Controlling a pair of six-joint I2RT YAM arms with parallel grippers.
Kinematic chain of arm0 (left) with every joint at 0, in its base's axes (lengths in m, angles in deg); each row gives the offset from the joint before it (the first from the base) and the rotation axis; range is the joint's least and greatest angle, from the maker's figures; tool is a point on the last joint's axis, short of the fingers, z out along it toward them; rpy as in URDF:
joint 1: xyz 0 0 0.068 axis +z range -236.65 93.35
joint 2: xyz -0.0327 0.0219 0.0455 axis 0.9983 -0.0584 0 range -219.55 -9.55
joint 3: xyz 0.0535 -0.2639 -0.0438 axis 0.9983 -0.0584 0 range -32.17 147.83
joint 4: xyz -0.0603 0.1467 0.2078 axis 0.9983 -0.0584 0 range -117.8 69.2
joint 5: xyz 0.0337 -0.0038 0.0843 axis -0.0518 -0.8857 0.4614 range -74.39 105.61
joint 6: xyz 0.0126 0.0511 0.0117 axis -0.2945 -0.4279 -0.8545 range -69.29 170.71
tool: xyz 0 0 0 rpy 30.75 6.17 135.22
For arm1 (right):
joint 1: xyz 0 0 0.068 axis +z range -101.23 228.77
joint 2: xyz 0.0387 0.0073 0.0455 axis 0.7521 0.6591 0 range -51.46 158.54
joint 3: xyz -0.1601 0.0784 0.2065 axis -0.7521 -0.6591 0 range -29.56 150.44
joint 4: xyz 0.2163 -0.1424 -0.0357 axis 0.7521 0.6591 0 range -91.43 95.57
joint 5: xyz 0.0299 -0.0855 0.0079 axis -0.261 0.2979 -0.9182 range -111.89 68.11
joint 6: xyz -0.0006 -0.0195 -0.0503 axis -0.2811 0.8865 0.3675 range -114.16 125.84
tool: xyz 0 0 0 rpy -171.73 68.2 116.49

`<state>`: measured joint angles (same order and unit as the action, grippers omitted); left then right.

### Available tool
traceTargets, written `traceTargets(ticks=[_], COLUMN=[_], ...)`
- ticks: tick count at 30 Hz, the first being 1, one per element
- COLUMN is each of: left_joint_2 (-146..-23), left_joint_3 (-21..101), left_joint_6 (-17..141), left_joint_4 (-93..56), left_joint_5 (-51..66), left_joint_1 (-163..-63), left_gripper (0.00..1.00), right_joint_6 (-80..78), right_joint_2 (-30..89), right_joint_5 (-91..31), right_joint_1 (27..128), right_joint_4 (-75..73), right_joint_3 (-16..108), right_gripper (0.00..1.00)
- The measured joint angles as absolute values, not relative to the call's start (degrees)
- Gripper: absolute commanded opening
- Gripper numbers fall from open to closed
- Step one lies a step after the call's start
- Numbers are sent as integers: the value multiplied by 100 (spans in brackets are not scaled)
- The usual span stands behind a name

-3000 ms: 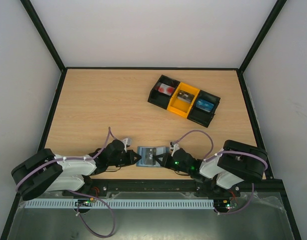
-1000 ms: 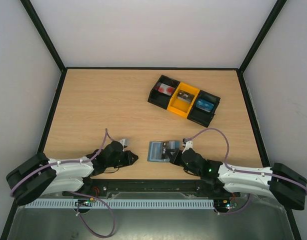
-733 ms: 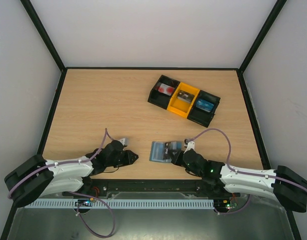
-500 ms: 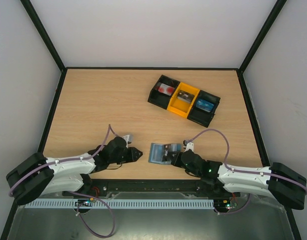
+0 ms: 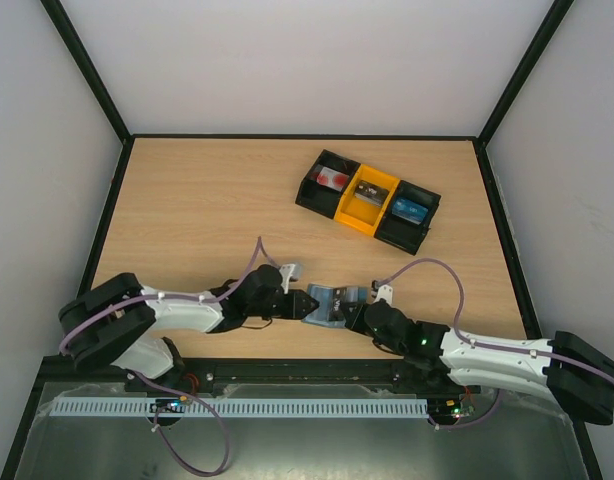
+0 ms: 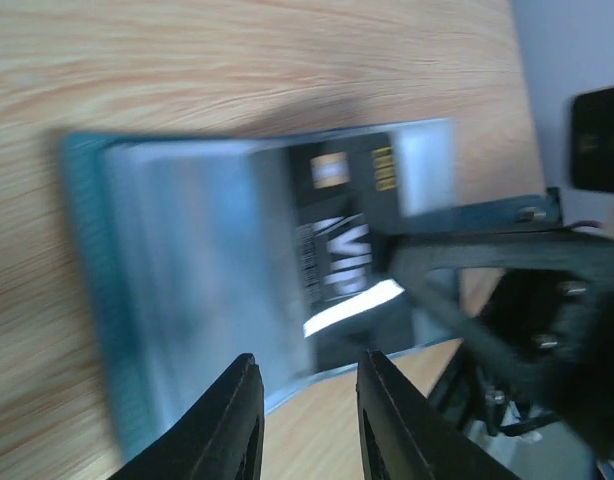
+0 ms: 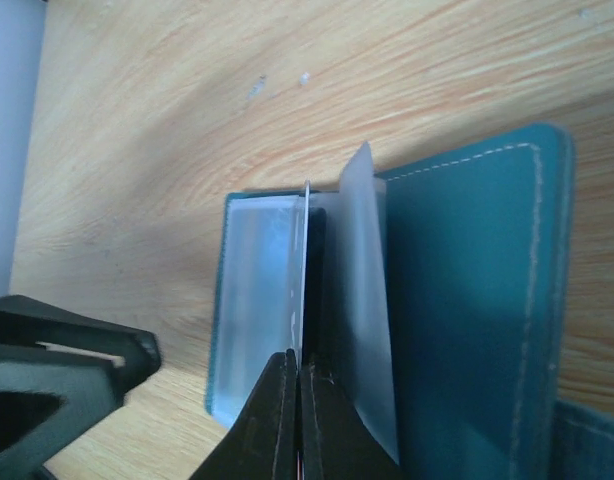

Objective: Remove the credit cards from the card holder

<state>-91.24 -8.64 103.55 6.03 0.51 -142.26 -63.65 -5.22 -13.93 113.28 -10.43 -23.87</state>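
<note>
The dusty-blue card holder lies open near the table's front edge. In the left wrist view the card holder shows clear sleeves and a dark card printed "VIP". My right gripper is shut on the edge of the dark "VIP" card. My left gripper is open at the holder's left edge; its fingertips hover just short of the sleeves. A white-and-red card, a dark card and a blue card lie in the tray's bins.
The black-and-yellow three-bin tray stands at the back right of the wooden table. The two grippers face each other closely across the holder; the left gripper's fingers show in the right wrist view. Black frame rails border the table.
My left arm has reached right, up to the holder's left edge. My right gripper has stayed at the holder's right side, and the holder has shifted slightly right.
</note>
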Motion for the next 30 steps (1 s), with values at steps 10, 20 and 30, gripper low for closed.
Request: traceTargets(ticks=[10,20,30], left_joint_2=[-10294,-10941,-11022], left_joint_3=[-348,-66,-209], left_joint_6=[10237,10296,10543], left_joint_4=[1500,1757,2077], left_joint_5=[-78,325,648], left_joint_1=[-14390,-14430,-14456], left_gripper=[25,24,23], right_joint_6=[-6391,-6431,-6511], right_joint_2=[-256,-743,-1178], right_joint_5=[-1439,-1310,-1150], right_joint_1=[11328,11328,11328], right_joint_4=[-1154,-477,-26], right_joint_3=[-2407,-2350,-2343], right_gripper=[2,2,2])
